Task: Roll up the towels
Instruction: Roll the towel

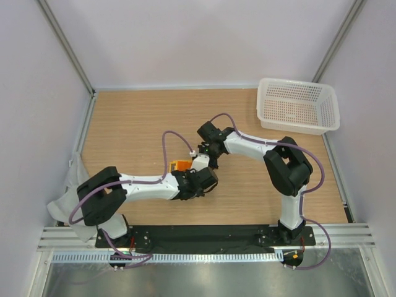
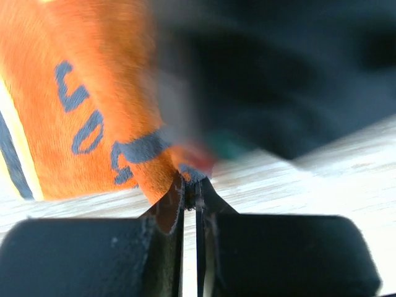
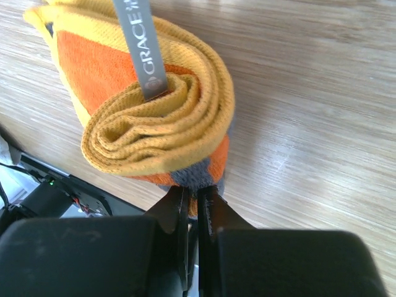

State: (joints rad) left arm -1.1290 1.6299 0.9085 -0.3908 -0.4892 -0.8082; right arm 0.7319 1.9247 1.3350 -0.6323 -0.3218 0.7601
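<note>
The orange towel [image 1: 180, 164] lies rolled on the table's middle, mostly hidden under both grippers. In the right wrist view the orange towel [image 3: 154, 105] is a tight roll with a yellow edge and a grey tag. My right gripper [image 3: 197, 190] is shut on the roll's lower edge. In the left wrist view the orange towel [image 2: 80, 105] shows blue lettering, and my left gripper [image 2: 190, 184] is shut on its corner. The two grippers [image 1: 207, 167] meet at the roll. The light-grey towel [image 1: 69, 192] hangs off the table's left edge.
A white perforated basket [image 1: 297, 106] stands at the back right. The black mounting plate [image 1: 210, 236] runs along the near edge. Walls close in on the left, back and right.
</note>
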